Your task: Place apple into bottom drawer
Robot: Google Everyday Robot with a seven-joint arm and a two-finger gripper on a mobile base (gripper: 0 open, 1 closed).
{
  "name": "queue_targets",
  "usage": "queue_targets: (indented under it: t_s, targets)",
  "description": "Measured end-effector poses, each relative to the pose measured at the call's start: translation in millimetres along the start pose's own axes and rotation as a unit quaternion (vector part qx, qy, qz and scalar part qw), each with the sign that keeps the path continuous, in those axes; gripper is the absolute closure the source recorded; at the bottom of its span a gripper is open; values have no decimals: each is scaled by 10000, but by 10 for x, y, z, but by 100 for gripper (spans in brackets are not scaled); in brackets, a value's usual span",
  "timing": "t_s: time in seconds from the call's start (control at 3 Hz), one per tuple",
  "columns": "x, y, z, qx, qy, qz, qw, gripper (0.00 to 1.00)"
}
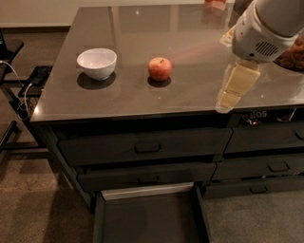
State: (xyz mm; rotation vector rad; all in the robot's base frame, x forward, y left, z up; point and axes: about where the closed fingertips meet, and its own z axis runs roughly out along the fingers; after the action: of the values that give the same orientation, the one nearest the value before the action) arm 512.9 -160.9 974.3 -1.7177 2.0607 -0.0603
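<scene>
The apple (160, 69), small and red with yellowish patches, sits upright on the grey countertop (142, 102), near its middle. My gripper (227, 102) hangs from the white arm (266, 28) at the right, above the counter's front edge, well to the right of the apple and not touching it. It holds nothing that I can see. The bottom drawer (147, 220) is pulled open below the counter's left column, with a dark flat interior that looks empty and a pale back rim (147, 191).
A white bowl (97, 62) stands left of the apple. Two closed handled drawer fronts (147, 147) sit above the open drawer, with a narrower drawer column (266, 142) to the right. Cables and a dark frame (19, 90) are at the left. An orange object (216, 4) sits at the counter's back.
</scene>
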Motion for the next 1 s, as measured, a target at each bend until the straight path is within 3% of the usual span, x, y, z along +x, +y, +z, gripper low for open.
queue_targets:
  t_s: [0.33,1.0]
  targets:
    - [-35,-30,54,17,-60,-13,10000,0]
    - [-228,-439,449,220,-895,-126,9957,0]
